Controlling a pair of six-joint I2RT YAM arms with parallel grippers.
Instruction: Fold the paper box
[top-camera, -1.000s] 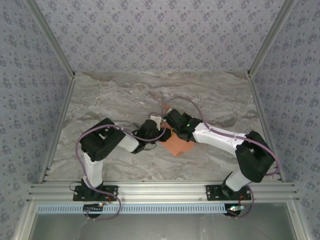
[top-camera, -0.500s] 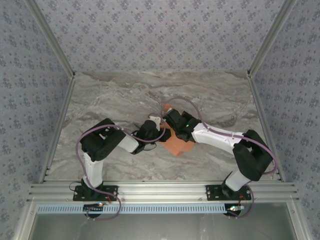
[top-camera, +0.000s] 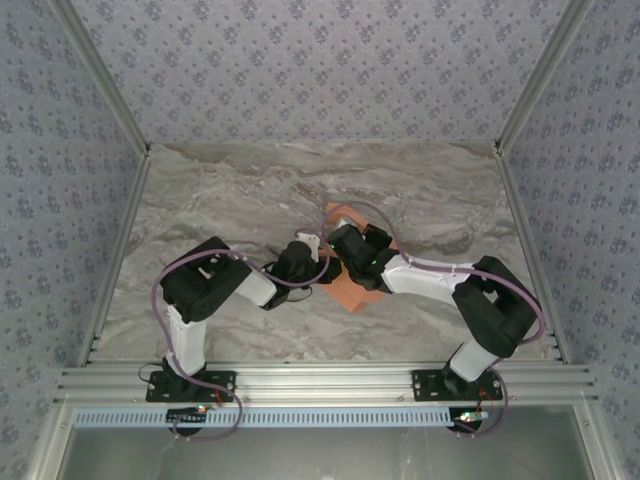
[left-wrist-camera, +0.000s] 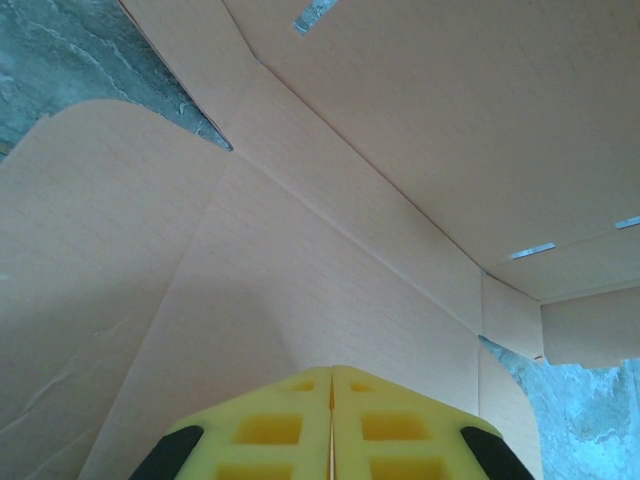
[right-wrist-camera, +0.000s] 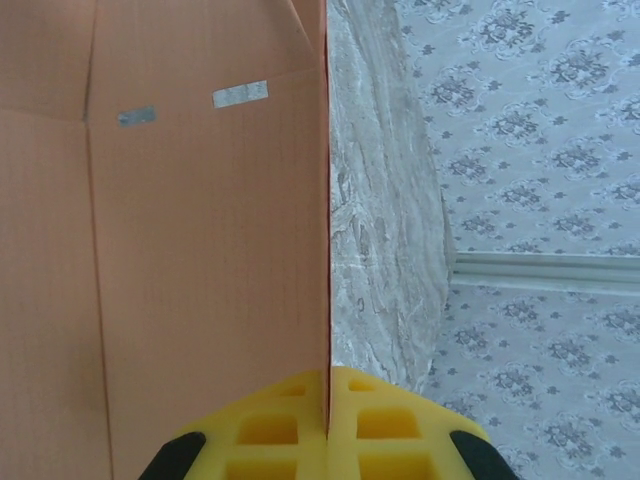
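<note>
right gripper (right-wrist-camera: 328, 388) pinches the box (right-wrist-camera: 200, 260) edge; left gripper (left-wrist-camera: 331, 378) closed, seemingly empty. we judge it light, bendy: hold near creases.

1. We see a desk (top-camera: 220, 190) with a grey-brown marbled top, streaked with lighter veins.
2. Metal rails run along its left, right and near edges, and patterned walls stand at the back and on both sides.
3. A salmon-orange box (top-camera: 352, 293) of thin card, partly folded, sits near the middle of the desk, a little right of centre.
4. In the right wrist view, one panel of the box stands on edge against the marbled top.
</note>
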